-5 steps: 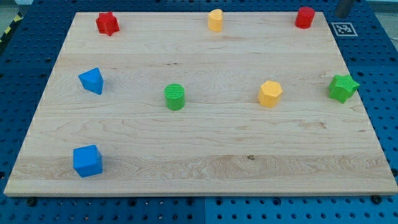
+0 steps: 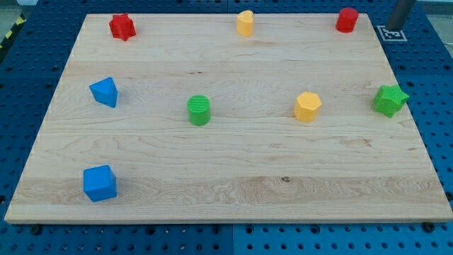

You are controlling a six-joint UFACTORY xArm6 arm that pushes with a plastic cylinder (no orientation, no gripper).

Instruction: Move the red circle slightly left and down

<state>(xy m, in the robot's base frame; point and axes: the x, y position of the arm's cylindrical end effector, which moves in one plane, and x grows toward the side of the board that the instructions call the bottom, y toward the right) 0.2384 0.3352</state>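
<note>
The red circle (image 2: 347, 19) stands near the board's top right corner. My tip (image 2: 393, 28) is at the view's top right, off the wooden board, to the right of the red circle and apart from it. It hangs over a black-and-white marker tag (image 2: 391, 32).
On the wooden board (image 2: 226, 163) stand a red star (image 2: 122, 26) at top left, a yellow heart-like block (image 2: 245, 23) at top middle, a blue triangle-like block (image 2: 105, 91), a green cylinder (image 2: 199, 110), a yellow hexagon (image 2: 307, 106), a green star (image 2: 390, 99) and a blue cube (image 2: 98, 183).
My tip has come further down into view at the top right, over the marker tag. No block has moved.
</note>
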